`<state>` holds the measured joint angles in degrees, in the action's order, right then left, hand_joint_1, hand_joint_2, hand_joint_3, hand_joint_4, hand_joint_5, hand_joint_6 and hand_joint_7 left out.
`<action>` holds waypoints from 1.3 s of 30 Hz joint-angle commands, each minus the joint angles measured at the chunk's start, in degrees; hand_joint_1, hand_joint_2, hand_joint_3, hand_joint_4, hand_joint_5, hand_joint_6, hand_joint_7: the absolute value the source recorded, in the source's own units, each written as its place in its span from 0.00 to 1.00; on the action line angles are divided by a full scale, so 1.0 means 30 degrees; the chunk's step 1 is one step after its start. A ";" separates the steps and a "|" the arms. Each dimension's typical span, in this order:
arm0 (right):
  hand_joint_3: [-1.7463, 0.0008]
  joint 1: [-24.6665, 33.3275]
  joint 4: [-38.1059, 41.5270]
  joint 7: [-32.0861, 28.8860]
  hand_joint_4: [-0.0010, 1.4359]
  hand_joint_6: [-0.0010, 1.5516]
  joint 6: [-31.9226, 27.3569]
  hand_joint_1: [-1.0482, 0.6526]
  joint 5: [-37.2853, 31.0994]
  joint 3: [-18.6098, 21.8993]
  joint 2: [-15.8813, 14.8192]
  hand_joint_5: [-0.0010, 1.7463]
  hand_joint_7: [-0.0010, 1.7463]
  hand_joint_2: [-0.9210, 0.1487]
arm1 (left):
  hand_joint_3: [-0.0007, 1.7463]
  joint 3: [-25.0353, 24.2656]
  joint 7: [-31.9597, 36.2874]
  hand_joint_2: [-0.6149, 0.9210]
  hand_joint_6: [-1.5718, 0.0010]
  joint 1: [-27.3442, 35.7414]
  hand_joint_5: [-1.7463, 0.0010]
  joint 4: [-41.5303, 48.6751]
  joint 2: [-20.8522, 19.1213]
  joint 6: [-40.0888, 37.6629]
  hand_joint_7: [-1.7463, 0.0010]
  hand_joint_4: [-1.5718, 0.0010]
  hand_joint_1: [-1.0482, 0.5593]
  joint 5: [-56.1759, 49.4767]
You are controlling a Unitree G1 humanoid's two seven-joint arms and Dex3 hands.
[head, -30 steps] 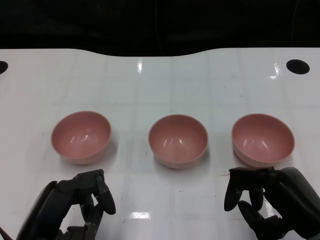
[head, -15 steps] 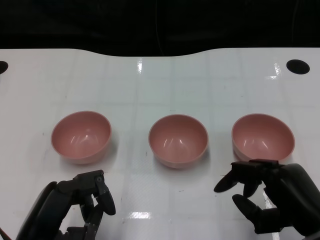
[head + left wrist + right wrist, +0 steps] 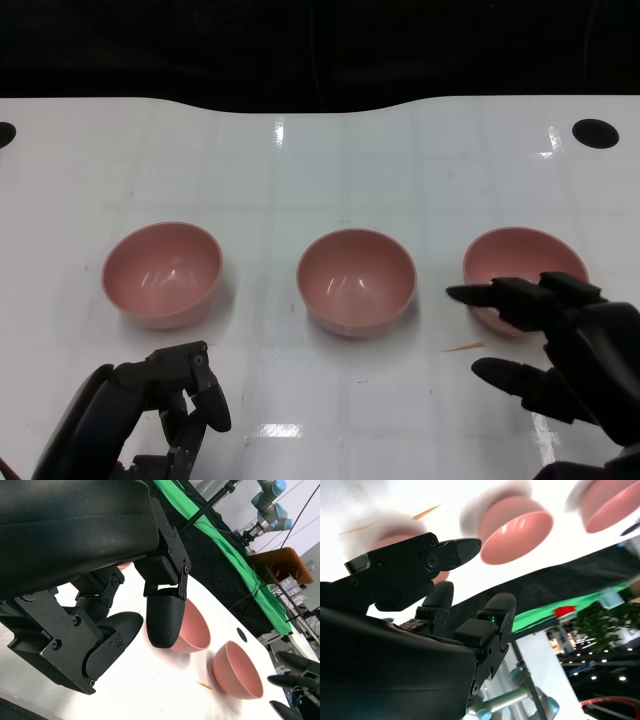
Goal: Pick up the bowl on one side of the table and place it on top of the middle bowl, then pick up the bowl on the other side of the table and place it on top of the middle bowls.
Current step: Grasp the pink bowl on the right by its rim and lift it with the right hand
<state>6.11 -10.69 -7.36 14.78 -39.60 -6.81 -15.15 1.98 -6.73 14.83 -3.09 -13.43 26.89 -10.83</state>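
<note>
We note the right hand (image 3: 560,345) with fingers (image 3: 490,296) spread, empty, at the right bowl (image 3: 520,262); left hand (image 3: 150,410) curled, empty — both wrist views show green cloth (image 3: 240,555).

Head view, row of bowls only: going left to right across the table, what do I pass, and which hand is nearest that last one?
Left bowl → middle bowl → right bowl. The right hand, fingers spread, partly overlaps the right bowl's near edge.
</note>
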 commanded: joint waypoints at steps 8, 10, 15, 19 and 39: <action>1.00 -0.0711 -0.1233 0.0872 0.09 0.25 -0.3185 0.30 -0.2555 -0.0141 -0.0536 0.41 0.06 0.06 | 0.83 -0.0106 0.0155 0.62 0.50 0.0128 0.02 -0.0341 -0.0252 0.0112 0.14 0.45 0.59 -0.0382; 1.00 -0.0858 -0.1253 0.1070 0.07 0.24 -0.3700 0.29 -0.3000 -0.0279 -0.0596 0.43 0.05 0.06 | 0.83 -0.0096 0.0165 0.62 0.50 0.0125 0.02 -0.0328 -0.0209 0.0162 0.14 0.45 0.59 -0.0395; 1.00 -0.1304 -0.0909 0.1700 0.03 0.21 -0.4849 0.29 -0.3745 -0.0659 -0.0618 0.42 0.03 0.06 | 0.83 -0.0091 0.0111 0.63 0.50 0.0130 0.02 -0.0444 -0.0155 -0.0118 0.14 0.45 0.58 -0.0358; 1.00 -0.1717 -0.0344 0.1877 0.03 0.22 -0.5500 0.29 -0.4350 -0.0989 -0.0852 0.42 0.03 0.07 | 0.83 -0.0044 0.0145 0.63 0.49 0.0133 0.02 -0.0500 -0.0109 -0.0152 0.14 0.45 0.58 -0.0421; 1.00 -0.6305 0.7269 0.1242 0.20 0.27 -0.6977 0.29 -0.5505 -0.3445 -0.1526 0.23 0.01 0.04 | 0.82 0.0066 0.0192 0.63 0.50 -0.0030 0.02 -0.0600 -0.0008 -0.0450 0.14 0.44 0.58 -0.0733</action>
<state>-11.61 9.27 -2.75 -6.14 -56.54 -16.79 -18.93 2.41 -6.64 14.80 -4.53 -13.14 25.98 -12.96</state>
